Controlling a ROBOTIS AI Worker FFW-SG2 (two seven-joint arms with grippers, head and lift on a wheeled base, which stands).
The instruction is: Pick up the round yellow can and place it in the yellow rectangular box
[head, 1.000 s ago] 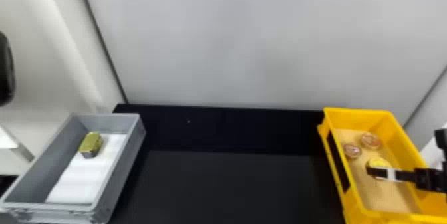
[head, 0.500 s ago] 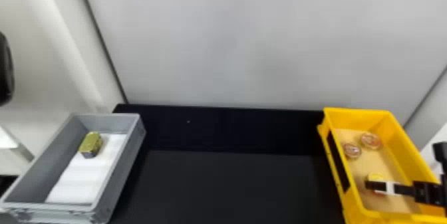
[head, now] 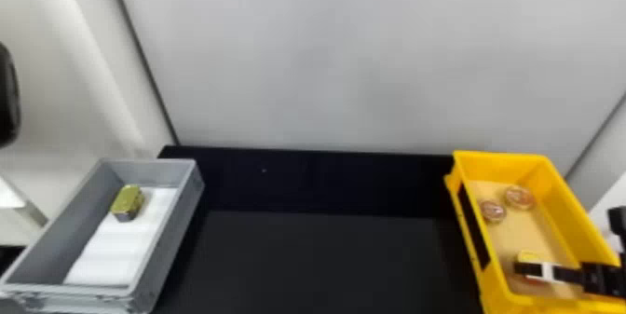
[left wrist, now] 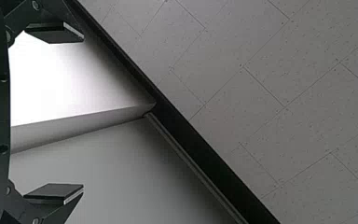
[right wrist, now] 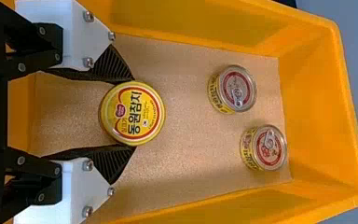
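In the head view my right gripper [head: 525,267] is low inside the near part of the yellow box [head: 575,224], at the round yellow can [head: 529,256]. The right wrist view has the can [right wrist: 133,113] lid toward the camera, between the tips of my right gripper [right wrist: 134,114], whose black fingers touch its opposite sides; whether it rests on the box floor I cannot tell. My left arm waits at the left edge, a black part of it [head: 7,94] showing in the head view; in its wrist view the left gripper [left wrist: 69,112] stands open and holds nothing.
Two smaller round cans [right wrist: 238,88] [right wrist: 269,147] stand toward the far end of the yellow box. On the left, a grey box [head: 173,238] holds a green-gold block-shaped can [head: 127,202] beside a white sheet [head: 112,250]. A black table [head: 326,262] lies between the boxes.
Inside the yellow box, my right gripper and the round yellow can have moved together toward the near end, away from the two smaller cans. The left arm has kept still.
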